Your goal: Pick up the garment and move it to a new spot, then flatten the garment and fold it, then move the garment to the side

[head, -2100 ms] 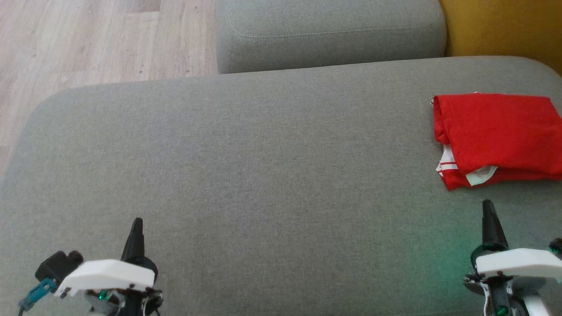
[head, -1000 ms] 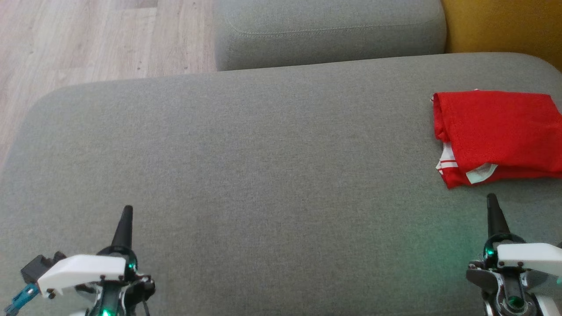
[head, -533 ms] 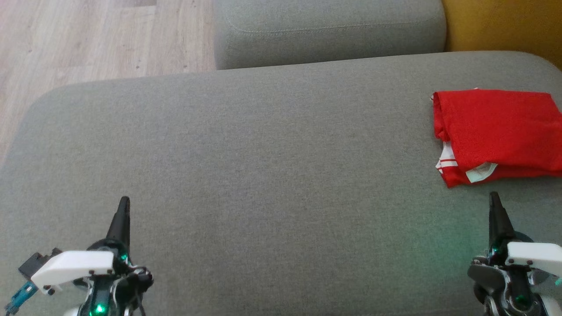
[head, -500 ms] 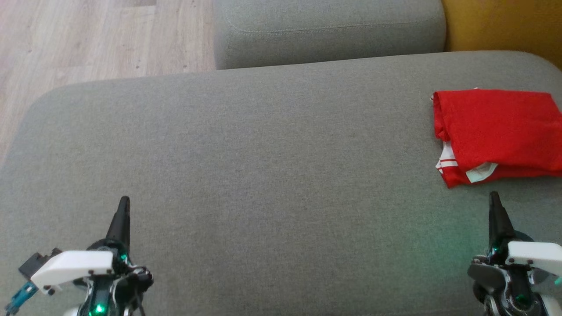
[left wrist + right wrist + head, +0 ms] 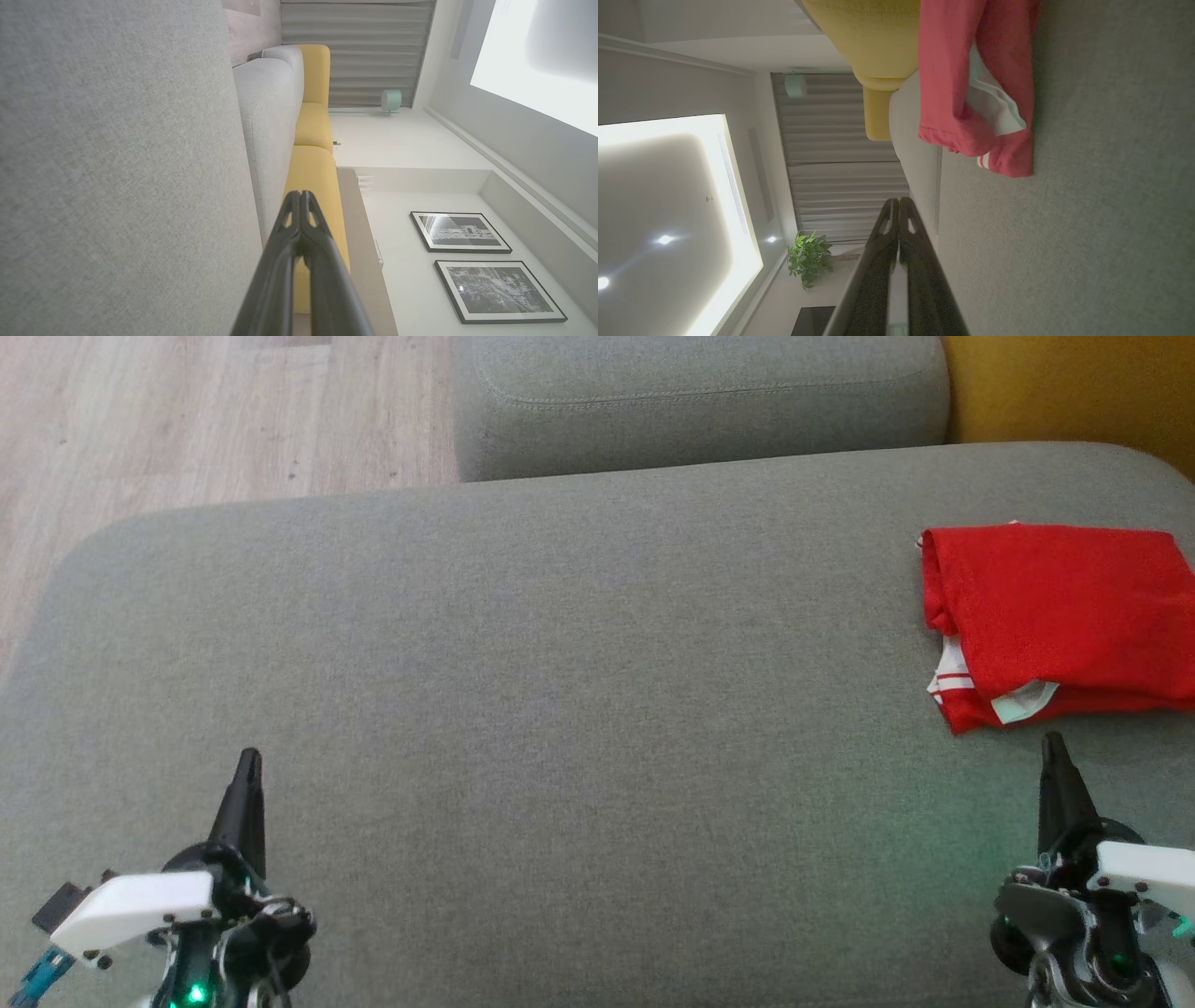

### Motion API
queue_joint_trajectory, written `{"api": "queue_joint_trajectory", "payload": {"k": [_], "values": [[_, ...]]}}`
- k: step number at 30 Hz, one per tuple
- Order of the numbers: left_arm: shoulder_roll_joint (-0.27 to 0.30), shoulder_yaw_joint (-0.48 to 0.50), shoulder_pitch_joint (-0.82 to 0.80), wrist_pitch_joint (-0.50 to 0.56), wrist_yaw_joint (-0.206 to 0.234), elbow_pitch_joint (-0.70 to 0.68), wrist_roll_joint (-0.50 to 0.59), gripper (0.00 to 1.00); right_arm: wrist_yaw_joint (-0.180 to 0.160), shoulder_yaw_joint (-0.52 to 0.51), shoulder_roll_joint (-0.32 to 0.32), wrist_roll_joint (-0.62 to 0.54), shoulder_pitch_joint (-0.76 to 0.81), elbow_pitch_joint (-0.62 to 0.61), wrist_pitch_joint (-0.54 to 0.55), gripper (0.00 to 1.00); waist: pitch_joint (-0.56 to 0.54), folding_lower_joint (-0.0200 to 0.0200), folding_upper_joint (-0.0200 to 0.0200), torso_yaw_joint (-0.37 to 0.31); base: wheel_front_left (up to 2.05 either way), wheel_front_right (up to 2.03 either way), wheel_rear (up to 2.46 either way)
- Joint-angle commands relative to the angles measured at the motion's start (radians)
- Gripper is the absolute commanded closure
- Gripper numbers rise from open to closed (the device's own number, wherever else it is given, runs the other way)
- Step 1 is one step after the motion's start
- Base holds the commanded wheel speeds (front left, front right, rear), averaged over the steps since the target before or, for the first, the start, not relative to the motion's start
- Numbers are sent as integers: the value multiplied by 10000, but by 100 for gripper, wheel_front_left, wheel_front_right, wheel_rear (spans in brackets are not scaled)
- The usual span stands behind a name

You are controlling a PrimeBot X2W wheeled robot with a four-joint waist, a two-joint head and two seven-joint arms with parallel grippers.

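Garment (image 5: 1064, 607) apparently folded, right gripper (image 5: 1053, 741) near

A folded red garment (image 5: 1060, 616) is laid on the grey cushion (image 5: 560, 709), just ahead of the right jaws and well apart from the left jaws.

Folded red fabric garment (image 5: 1064, 607): solid red, white stripes on the cuff edge, white inner patch.
Wide grey woven-fabric sofa seat (image 5: 560, 709): uniform heathered grey, green glow cast at lower right.
Smaller grey upholstered cushion (image 5: 700, 401): same grey, tonal seam stitching.
Mustard-yellow upholstered cushion (image 5: 1064, 392): plain, no pattern.
Pale wood-plank floor (image 5: 187, 420): light beige grain.
Left gripper (image 5: 247, 765) and right gripper (image 5: 1052, 744): black, white shells, green lights.
Two black-framed wall pictures (image 5: 460, 232): black-and-white prints, white mats.
Grey pleated curtain (image 5: 369, 56): pleat stripes.
Leafy potted plant (image 5: 808, 256): green.
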Motion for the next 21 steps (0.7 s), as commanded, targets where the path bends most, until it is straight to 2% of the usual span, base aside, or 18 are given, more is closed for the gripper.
{"api": "queue_joint_trajectory", "payload": {"k": [1, 21], "values": [[112, 360, -590, 75, -73, -386, -41, 100, 79, 200, -26, 65, -532, -402, 62, 100, -1, 0, 0, 0, 0, 0, 0], [112, 360, -590, 75, -73, -387, -41, 100, 79, 201, -26, 66, -532, -402, 61, 100, -1, 0, 0, 0, 0, 0, 0]]}}
